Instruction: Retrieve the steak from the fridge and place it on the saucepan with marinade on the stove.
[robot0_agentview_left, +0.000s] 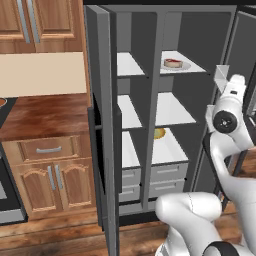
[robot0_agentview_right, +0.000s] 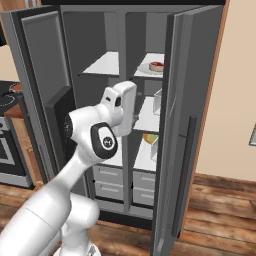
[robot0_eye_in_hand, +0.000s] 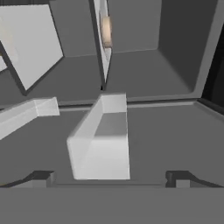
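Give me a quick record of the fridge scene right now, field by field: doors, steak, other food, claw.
fridge: both doors swung open
steak: on a pale plate, top right shelf
yellowish food: lower right shelf, above the grey drawers
claw: open, holding nothing, facing into the fridge interior
task state: steak not yet picked up

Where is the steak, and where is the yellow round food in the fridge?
steak (robot0_agentview_left: 173, 63): left base view, top right shelf, on its red middle.
yellow round food (robot0_agentview_left: 159, 133): left base view, lower right shelf, on its visible top.
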